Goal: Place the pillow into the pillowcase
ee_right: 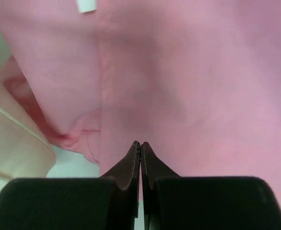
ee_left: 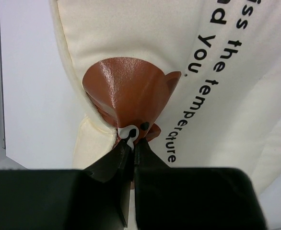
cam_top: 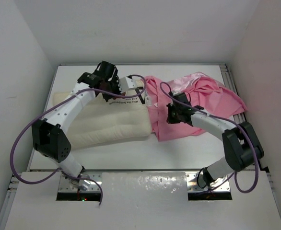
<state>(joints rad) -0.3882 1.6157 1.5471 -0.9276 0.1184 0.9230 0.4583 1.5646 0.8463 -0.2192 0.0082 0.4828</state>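
Left wrist view: we read black print [ee_left: 198, 110] on pillow [ee_left: 131, 33]. Longer line: "ss the temperature", its start cut by frame edge. Shorter line: "d you.", start likewise cut. Print runs beside brown bear mark [ee_left: 126, 91], where we find no lettering. Top view: same print [cam_top: 123, 102] small but legible. White tag [ee_right: 86, 5] on pillowcase [ee_right: 203, 86]: nothing legible.

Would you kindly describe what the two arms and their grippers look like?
The left arm and right arm have white links, bulky black joints and a purple cable looping alongside. The left gripper and right gripper have black, tapering fingers on blocky black bodies.
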